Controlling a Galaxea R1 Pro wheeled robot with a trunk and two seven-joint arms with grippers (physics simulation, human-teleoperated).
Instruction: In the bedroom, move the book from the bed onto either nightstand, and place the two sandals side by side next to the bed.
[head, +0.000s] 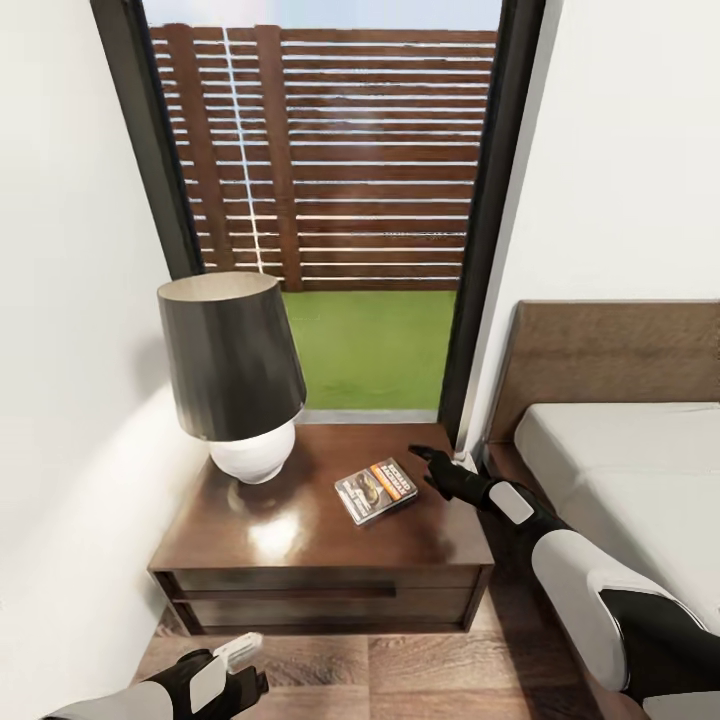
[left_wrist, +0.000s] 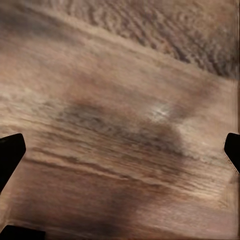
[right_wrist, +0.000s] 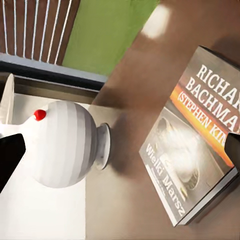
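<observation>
Thin paperback book (head: 377, 491) lying flat on the dark wood nightstand (head: 300, 540), near the white-based lamp (head: 240, 385) with a dark shade. Dark cover, white name on top, orange band, dark picture below. Right gripper (head: 432, 458) just beside the book, jaws wide open, empty. Left gripper (head: 243, 668) low over the plank floor (left_wrist: 120, 100), jaws open too.
</observation>
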